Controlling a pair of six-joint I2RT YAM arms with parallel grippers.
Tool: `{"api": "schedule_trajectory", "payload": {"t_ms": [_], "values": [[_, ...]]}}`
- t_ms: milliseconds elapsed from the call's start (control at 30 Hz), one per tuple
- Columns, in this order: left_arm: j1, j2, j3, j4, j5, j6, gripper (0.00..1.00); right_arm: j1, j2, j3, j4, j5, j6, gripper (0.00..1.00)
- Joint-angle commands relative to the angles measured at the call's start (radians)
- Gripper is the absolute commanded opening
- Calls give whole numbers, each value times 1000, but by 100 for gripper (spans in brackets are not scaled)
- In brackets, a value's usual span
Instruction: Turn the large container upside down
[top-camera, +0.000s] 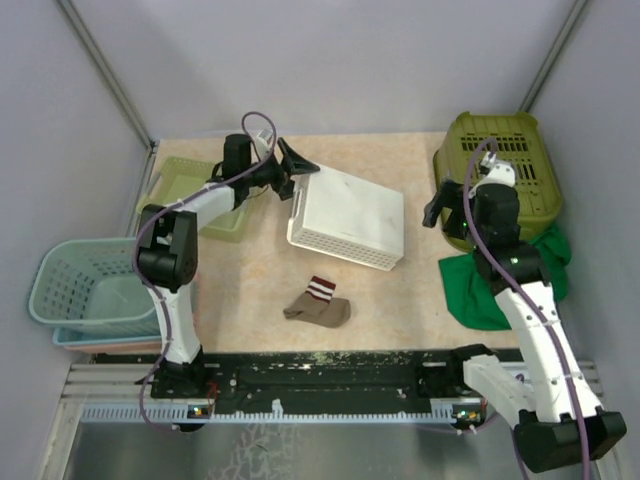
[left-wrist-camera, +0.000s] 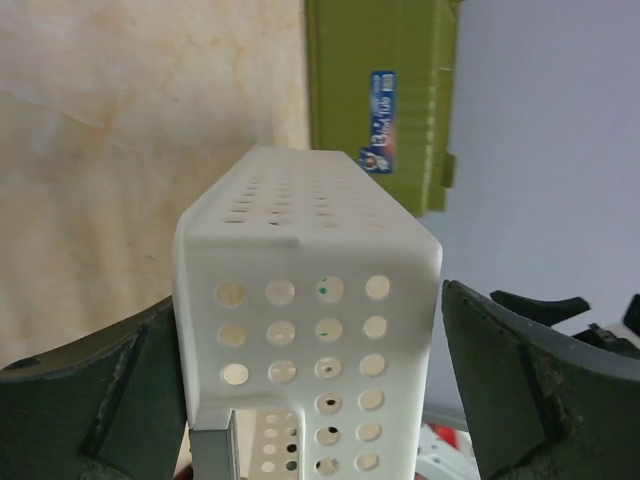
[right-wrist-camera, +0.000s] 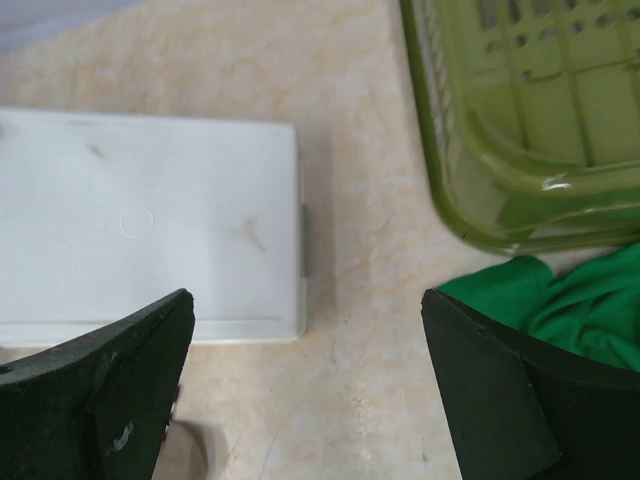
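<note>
Far left, beyond the counter (top-camera: 400, 160) edge: one teal basket (top-camera: 80, 290), sitting on a pale tray whose rim shows beneath it.

Rear left of the counter: a light green tray (top-camera: 185, 185), partly covered by the left arm, which reaches over it towards the centre.

Left hand (top-camera: 298, 175): released, fingers spread. It sits at the left end of the white container (top-camera: 350, 215). In the left wrist view the perforated end wall of the container stands between the two dark fingers (left-wrist-camera: 100, 400). The finger on the left of that view lies against the wall, or very close to it. The other finger shows a narrow gap. No grip is evident.

Task item: the white container lies near the centre of the counter, slightly skewed. Its flat closed face is uppermost and its perforated side walls run down to the counter. The right wrist view confirms a plain, lightly scuffed top face.

Near centre, in front of the container and apart from it: one brown sock (top-camera: 318, 303) with a striped cuff, lying flat.

Right hand (top-camera: 445, 207): released, fingers (right-wrist-camera: 500, 390) wide apart, holding nothing. It hangs above bare counter between the white container and the olive basket (top-camera: 505, 160), touching neither.

Rear right: the olive basket. Its near edge rests on a green cloth (top-camera: 490, 285), which is bunched at the right edge of the counter.
</note>
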Motion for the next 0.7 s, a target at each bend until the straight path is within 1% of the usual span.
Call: {"api": "schedule_trajectory", "payload": {"t_ms": [0, 67, 133, 200, 233, 333, 533, 600, 667], "values": [[-5, -64, 133, -510, -143, 434, 100, -2, 55, -61, 58, -197, 40, 95], [-8, -63, 154, -578, -178, 498, 100, 2, 83, -88, 82, -270, 44, 92], [-19, -54, 190, -675, -244, 571, 100, 28, 114, -97, 90, -301, 43, 91], [-34, -34, 241, -758, -293, 639, 100, 101, 144, -93, 86, -271, 30, 91], [-39, -25, 260, -780, -296, 658, 100, 163, 158, -93, 86, -259, 26, 91], [-51, -20, 266, -786, -271, 671, 100, 276, 202, -115, 109, -259, 37, 91], [-90, -25, 268, -783, -297, 689, 99, 440, 262, -210, 202, -242, 159, 91], [-103, -22, 276, -792, -305, 699, 99, 478, 282, -232, 224, -221, 198, 91], [-113, -28, 283, -798, -316, 701, 99, 487, 302, -259, 245, -200, 230, 90]]}}
